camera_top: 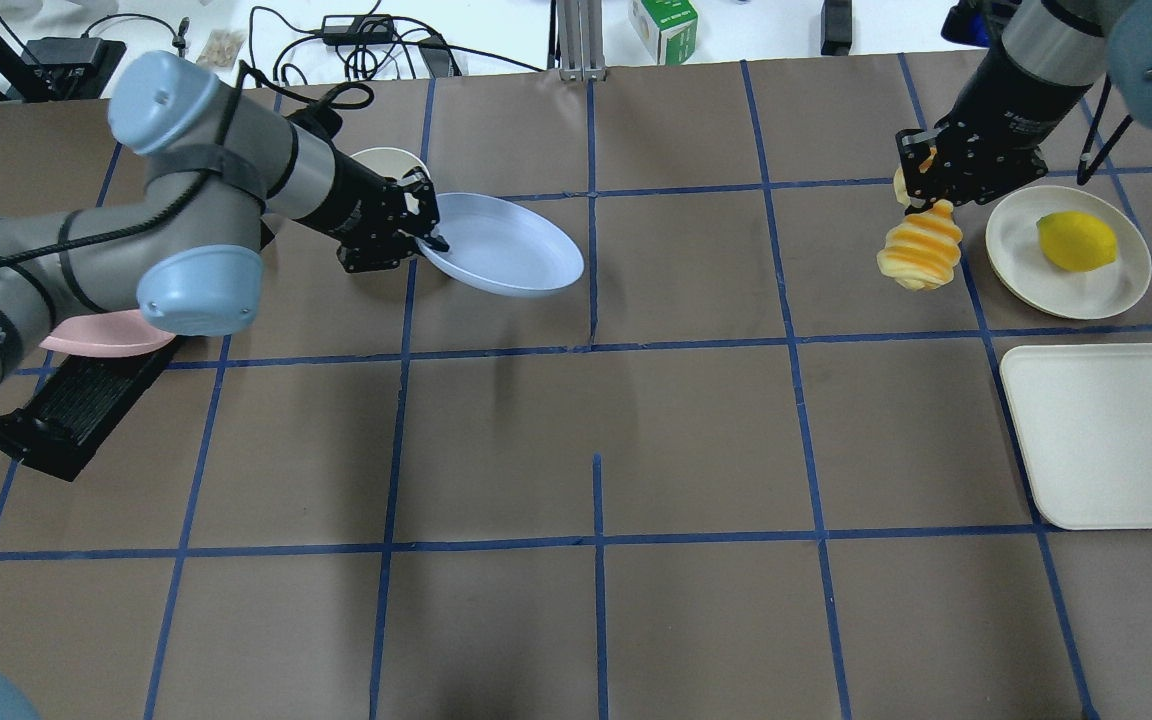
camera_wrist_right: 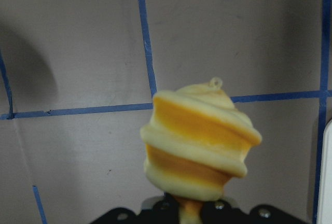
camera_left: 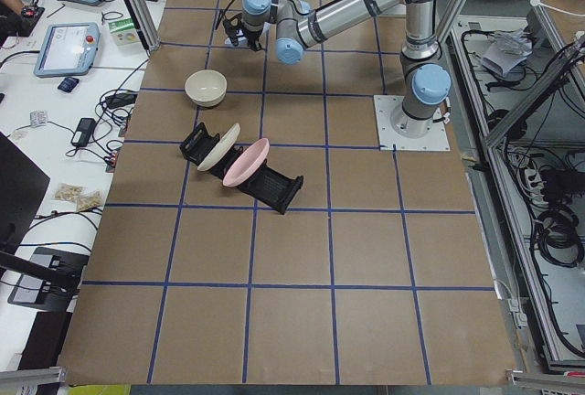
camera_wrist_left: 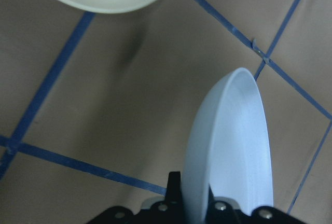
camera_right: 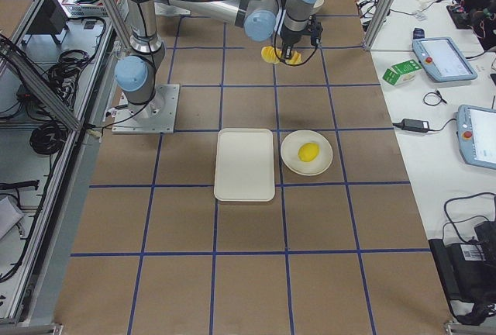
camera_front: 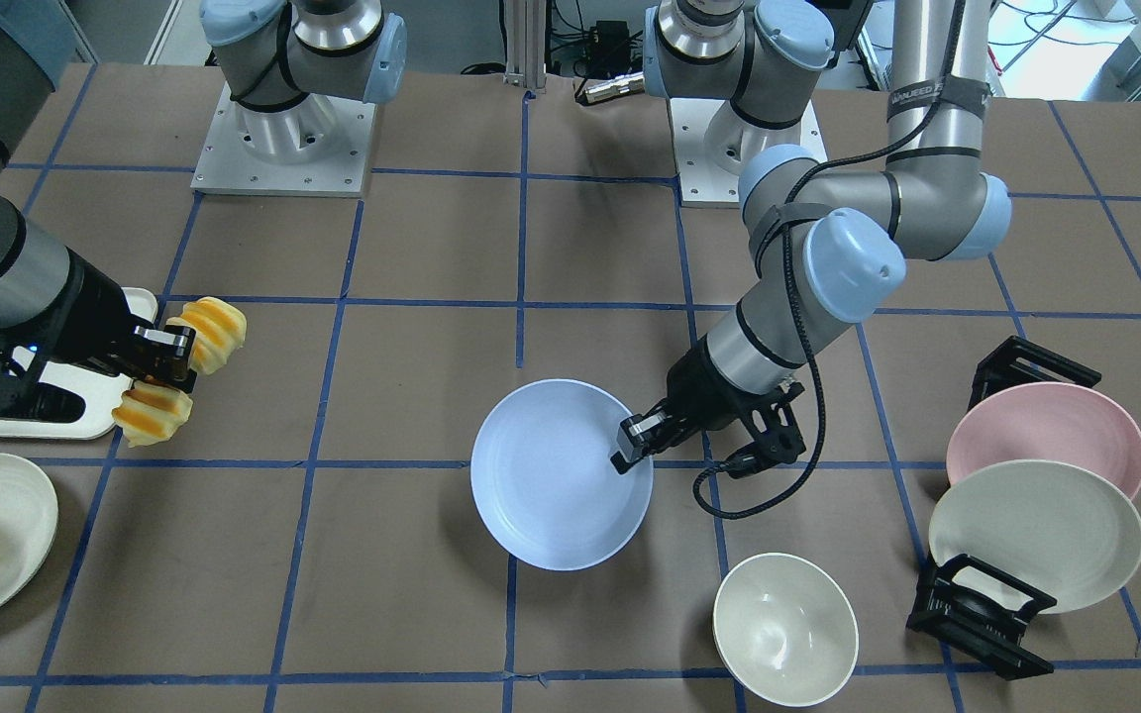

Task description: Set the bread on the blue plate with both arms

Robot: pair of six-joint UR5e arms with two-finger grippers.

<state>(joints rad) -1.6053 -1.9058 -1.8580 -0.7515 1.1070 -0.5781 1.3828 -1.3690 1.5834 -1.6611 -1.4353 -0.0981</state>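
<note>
My left gripper (camera_front: 630,444) is shut on the rim of the pale blue plate (camera_front: 551,485) and holds it tilted above the middle of the table. The plate also shows in the overhead view (camera_top: 511,250) and edge-on in the left wrist view (camera_wrist_left: 233,151). My right gripper (camera_front: 166,361) is shut on the middle of the yellow-orange ridged bread (camera_front: 214,332), whose two ends stick out on either side of the fingers. The bread hangs in the air in the overhead view (camera_top: 921,250) and fills the right wrist view (camera_wrist_right: 199,141), well apart from the plate.
An off-white plate (camera_top: 1011,250) with a lemon (camera_top: 1076,240) and a white tray (camera_top: 1116,440) lie near my right arm. An off-white bowl (camera_front: 783,629) stands near the blue plate. A black rack holds a pink plate (camera_front: 1046,436) and an off-white plate (camera_front: 1036,535).
</note>
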